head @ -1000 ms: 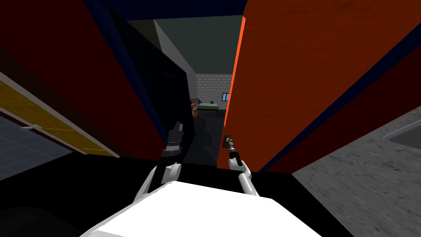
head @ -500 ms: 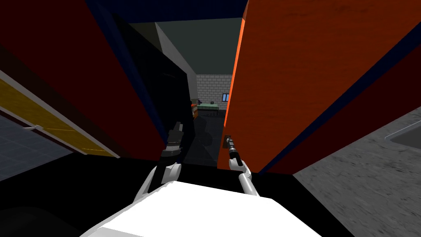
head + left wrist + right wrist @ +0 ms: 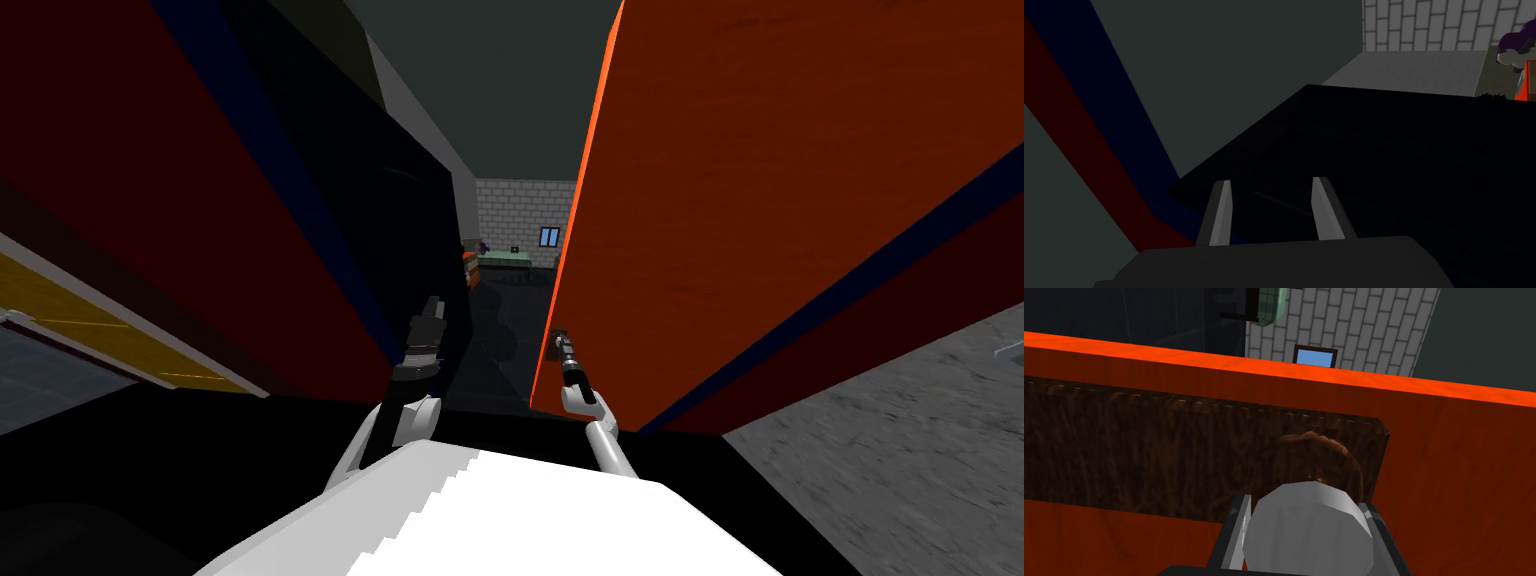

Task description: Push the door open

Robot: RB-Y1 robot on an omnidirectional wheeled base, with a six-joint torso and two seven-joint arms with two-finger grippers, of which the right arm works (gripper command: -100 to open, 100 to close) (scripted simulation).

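The orange door (image 3: 760,180) stands ajar on my right, its bright edge facing the gap. My right gripper (image 3: 562,345) is at that edge, low down. In the right wrist view the right gripper (image 3: 1306,503) is open around the round grey door knob (image 3: 1309,533), its fingers at the knob's sides. The knob sits on a dark brown plate (image 3: 1149,453) fixed to the door (image 3: 1464,488). My left gripper (image 3: 430,305) hangs in the doorway gap beside a black area. In the left wrist view the left gripper (image 3: 1271,185) is open with nothing between its fingers.
A dark red wall with a dark blue frame (image 3: 200,200) bounds the gap on the left. Through the gap lies a room with a grey brick wall (image 3: 515,205), a green table (image 3: 505,258) and a small blue window (image 3: 549,236). Grey floor (image 3: 900,430) lies to the right.
The gap between frame and door has widened: the door's edge has gone right and the frame left. The whole picture shifted, so I have moved closer. Both grippers keep their pose.
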